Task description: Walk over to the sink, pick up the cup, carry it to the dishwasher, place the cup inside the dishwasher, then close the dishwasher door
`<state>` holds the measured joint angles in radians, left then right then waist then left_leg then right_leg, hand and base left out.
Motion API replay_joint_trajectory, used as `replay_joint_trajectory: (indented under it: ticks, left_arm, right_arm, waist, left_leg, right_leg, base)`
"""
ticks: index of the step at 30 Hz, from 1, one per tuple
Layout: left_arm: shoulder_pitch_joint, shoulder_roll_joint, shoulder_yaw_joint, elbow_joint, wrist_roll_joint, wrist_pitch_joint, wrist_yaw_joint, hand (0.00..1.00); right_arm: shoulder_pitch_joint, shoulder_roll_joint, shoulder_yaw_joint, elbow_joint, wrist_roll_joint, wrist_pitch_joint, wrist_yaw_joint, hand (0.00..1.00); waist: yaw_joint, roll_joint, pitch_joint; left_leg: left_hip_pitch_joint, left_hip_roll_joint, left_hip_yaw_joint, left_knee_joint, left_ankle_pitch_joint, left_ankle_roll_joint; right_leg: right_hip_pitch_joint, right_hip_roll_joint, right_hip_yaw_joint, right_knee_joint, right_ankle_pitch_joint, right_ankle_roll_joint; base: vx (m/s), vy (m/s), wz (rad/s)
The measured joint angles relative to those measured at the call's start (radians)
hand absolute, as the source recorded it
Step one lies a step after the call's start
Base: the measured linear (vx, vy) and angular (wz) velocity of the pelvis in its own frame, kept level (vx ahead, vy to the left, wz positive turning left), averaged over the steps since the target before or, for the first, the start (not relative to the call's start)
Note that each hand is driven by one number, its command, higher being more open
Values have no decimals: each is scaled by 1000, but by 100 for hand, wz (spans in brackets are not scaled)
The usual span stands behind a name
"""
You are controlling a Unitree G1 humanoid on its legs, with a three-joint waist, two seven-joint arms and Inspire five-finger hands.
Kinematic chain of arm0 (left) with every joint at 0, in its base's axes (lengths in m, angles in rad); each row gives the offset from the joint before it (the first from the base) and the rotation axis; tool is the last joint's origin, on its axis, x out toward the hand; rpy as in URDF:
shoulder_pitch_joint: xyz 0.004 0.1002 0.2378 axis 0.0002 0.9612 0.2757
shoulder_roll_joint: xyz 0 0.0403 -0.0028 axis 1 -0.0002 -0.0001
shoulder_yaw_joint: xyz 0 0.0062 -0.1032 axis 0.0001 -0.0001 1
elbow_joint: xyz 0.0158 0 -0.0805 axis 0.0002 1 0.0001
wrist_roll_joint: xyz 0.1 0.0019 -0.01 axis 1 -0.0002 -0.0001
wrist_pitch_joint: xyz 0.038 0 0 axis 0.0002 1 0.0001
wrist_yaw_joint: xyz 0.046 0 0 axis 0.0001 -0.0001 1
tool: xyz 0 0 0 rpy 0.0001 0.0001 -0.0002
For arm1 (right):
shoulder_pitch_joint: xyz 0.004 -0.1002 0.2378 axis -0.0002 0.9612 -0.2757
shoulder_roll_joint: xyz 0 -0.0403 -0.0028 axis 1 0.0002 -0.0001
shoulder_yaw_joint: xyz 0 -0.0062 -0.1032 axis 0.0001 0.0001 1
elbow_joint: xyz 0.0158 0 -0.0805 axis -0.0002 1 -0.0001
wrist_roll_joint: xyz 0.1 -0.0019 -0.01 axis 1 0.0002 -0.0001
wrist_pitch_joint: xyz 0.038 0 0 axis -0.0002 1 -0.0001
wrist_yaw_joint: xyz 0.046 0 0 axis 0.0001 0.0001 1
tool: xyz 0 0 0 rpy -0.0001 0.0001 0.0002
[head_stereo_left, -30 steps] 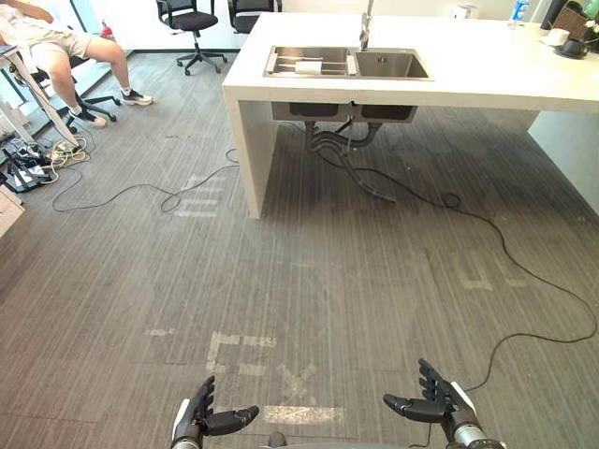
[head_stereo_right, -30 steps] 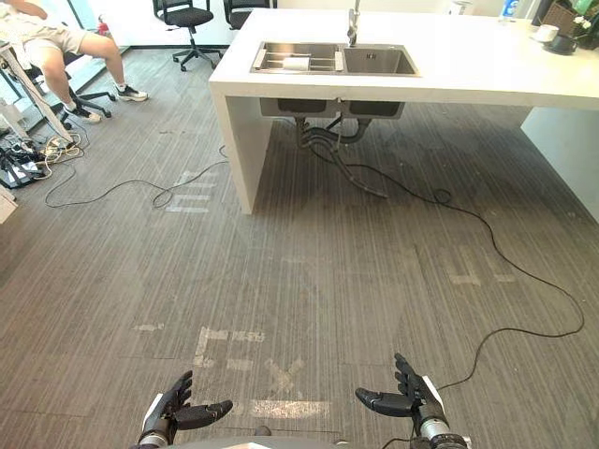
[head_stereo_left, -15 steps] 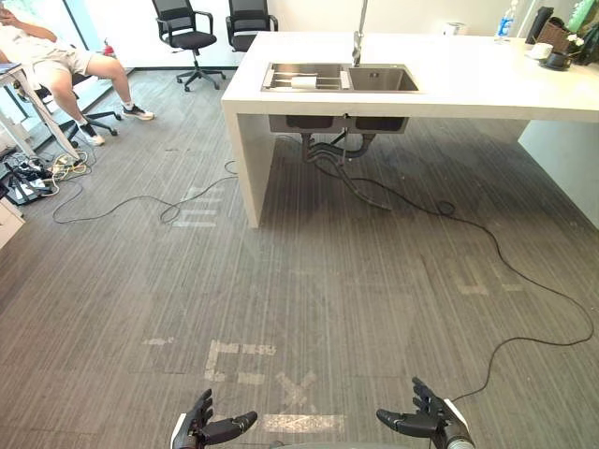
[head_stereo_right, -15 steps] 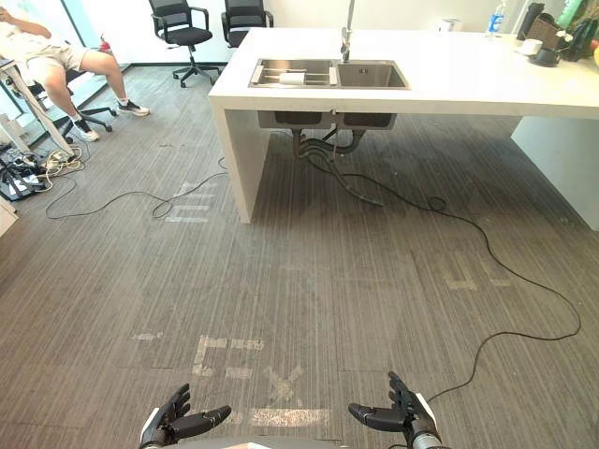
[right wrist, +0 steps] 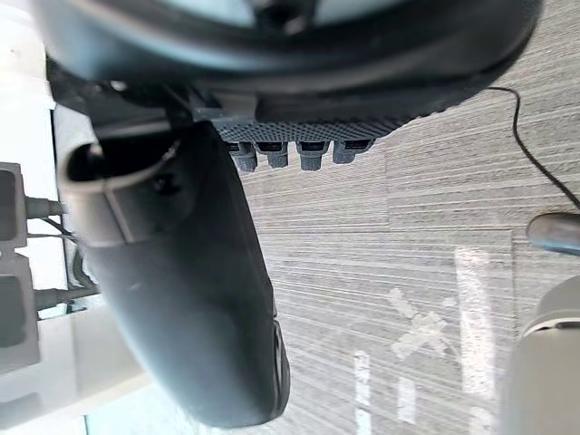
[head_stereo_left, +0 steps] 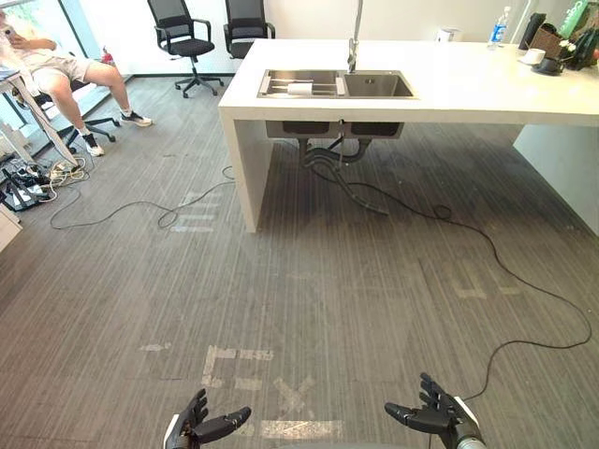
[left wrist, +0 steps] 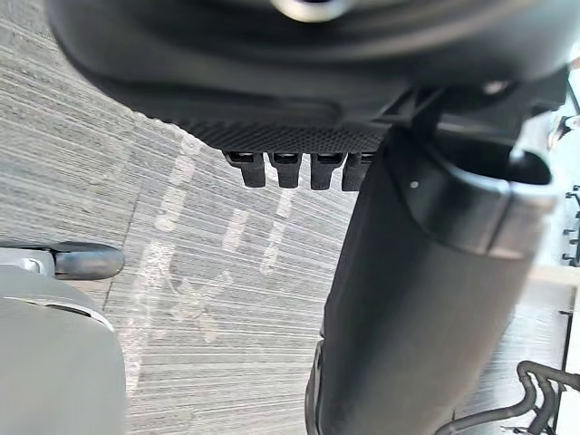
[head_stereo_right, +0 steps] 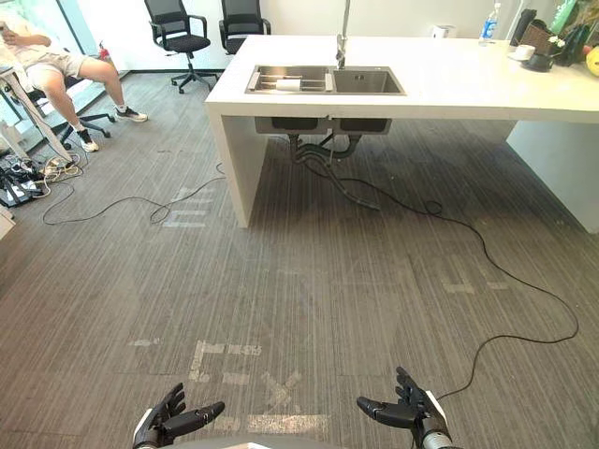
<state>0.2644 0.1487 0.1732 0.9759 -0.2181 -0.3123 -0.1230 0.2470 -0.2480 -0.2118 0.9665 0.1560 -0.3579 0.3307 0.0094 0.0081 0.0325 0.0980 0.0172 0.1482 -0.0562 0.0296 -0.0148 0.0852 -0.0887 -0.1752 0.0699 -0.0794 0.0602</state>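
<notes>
A steel double sink (head_stereo_left: pixel 374 85) is set in the white counter (head_stereo_left: pixel 449 94) far ahead across the room. A white cup (head_stereo_left: pixel 299 88) lies on the rack in the sink's left basin. My left hand (head_stereo_left: pixel 201 429) hangs at the lower left over the floor, fingers straight and holding nothing. At the lower right my right hand (head_stereo_left: pixel 432 415) is likewise open and empty. In the wrist views, the left hand (left wrist: pixel 299 118) and the right hand (right wrist: pixel 272 109) have nothing between thumb and fingers.
Grey carpet with tape marks (head_stereo_left: pixel 245 367) lies between me and the counter. Black cables (head_stereo_left: pixel 496 262) trail across the floor on the right and left. A person (head_stereo_left: pixel 56 65) sits at far left; two office chairs (head_stereo_left: pixel 187 42) stand behind the counter. Bottles and a bowl (head_stereo_left: pixel 538 56) sit at the counter's right end.
The whole picture has shifted: the camera has tilted up, so more of the counter and room shows. Both hands have sunk lower in the picture, still open.
</notes>
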Motion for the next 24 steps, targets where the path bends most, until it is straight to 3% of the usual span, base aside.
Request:
replay_joint_trajectory:
  ticks: [7,11,13,15,17,18,19,21,24]
  left_arm:
    - [39,-15,19,-18,-39,-9,-15,100]
    - [47,-34,42,-41,-41,-18,-26,100]
    - [47,-49,41,-75,-57,-22,-33,100]
    - [39,-62,29,-119,-59,-25,-35,100]
    - [32,-55,11,-160,-59,-25,-31,100]
    - [31,-54,-1,-184,-61,-24,-25,100]
    - [35,-52,-5,-197,-69,-23,-24,100]
    - [30,-49,-6,-205,-78,-21,-10,100]
    - [21,-37,-4,-219,-79,-21,-4,100]
  right_arm:
    - [21,3,-74,2,1,-23,17,100]
    - [23,6,-110,0,1,-33,21,100]
    - [23,10,-133,-11,3,-40,23,100]
    - [20,18,-133,-47,10,-40,21,100]
    - [20,36,-132,-74,10,-40,22,100]
    - [17,46,-128,-84,10,-40,23,100]
    - [19,51,-125,-85,10,-40,29,100]
    - [19,56,-124,-86,12,-40,51,100]
    - [20,60,-124,-85,28,-45,84,100]
  waist:
    - [3,1,-1]
    - [4,-6,5]
    - [7,-7,7]
    - [23,-5,11]
    - [30,-22,28]
    - [30,-18,46]
    - [31,-16,49]
    - [28,-15,54]
    - [23,-8,71]
  left_leg:
    - [-12,12,24,74,-57,-8]
    - [-32,14,33,181,-125,2]
    - [-61,7,31,271,-188,10]
    - [-77,-8,37,330,-245,33]
    - [-68,-29,34,349,-256,44]
    - [-47,-36,27,357,-276,65]
    - [-30,-34,21,363,-292,70]
    - [-24,-24,6,379,-318,70]
    - [-1,12,-29,396,-356,39]
  right_leg:
    - [-9,2,23,43,-33,-1]
    - [-19,-11,37,112,-79,7]
    - [-44,-35,35,202,-131,24]
    - [-145,-89,3,452,-165,44]
    - [-233,-148,-27,656,-144,24]
    - [-290,-177,-23,786,-100,21]
    - [-322,-187,-25,835,-107,26]
    - [-368,-193,-59,818,-128,27]
    - [-395,-163,-112,631,-125,27]
  base:
    - [-10,-18,-11]
    - [48,6,-7]
    - [64,53,3]
    - [46,95,-4]
    - [45,109,9]
    - [93,86,14]
    - [149,81,12]
    - [151,28,21]
    - [267,-93,33]
